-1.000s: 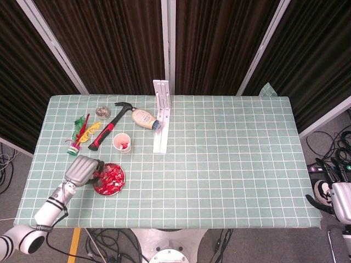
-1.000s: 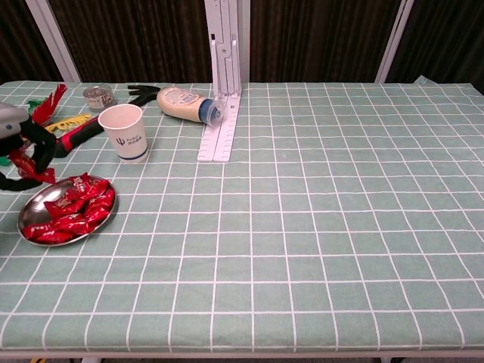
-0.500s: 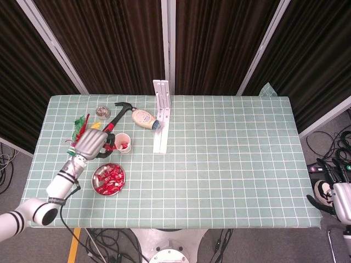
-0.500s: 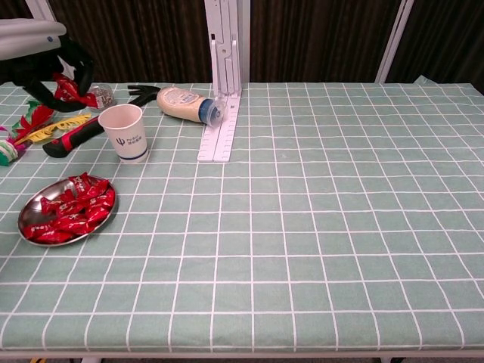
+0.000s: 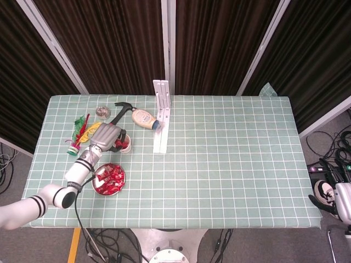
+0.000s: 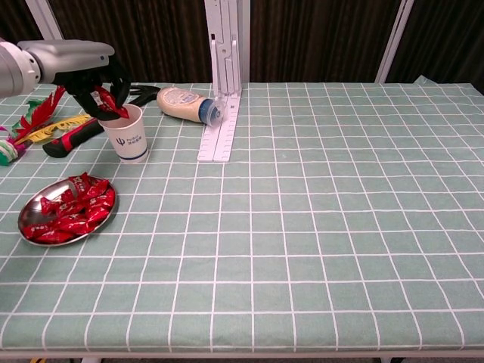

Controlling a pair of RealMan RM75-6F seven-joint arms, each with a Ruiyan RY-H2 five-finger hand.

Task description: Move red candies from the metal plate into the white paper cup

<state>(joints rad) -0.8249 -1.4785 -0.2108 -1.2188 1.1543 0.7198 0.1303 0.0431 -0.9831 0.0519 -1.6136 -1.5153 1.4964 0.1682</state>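
hovering over the mouth of the white paper cup [image 6: 129, 133], the left hand [image 6: 100, 85] pinches a red candy [image 6: 108, 99] between its dark fingertips, the wrapper hanging just above the cup's rim. in the head view the hand [image 5: 109, 137] covers most of the cup [image 5: 125, 144], with only a sliver of the rim and a bit of red showing beside it.

taking the cup as the landmark: the metal plate [image 6: 32, 206] sits on the table nearer the robot and a little toward its left, close to the cup but apart from it, with a heap of red candies [image 6: 69, 212] still lying in it. behind the cup and to its left lies a red-handled hammer [image 6: 72, 136], its dark head pointing away from the robot. further left of the cup lie some coloured feathers [image 5: 81, 133]. a small metal tin [image 5: 102, 112] stands beyond the hammer. to the cup's right, a bit further back, a cream bottle [image 6: 187, 103] lies on its side against a white upright rail [image 6: 224, 79].

the right hand [image 5: 341, 199] shows only at the far right edge of the head view, well off the table; whether its fingers are spread or curled cannot be told.
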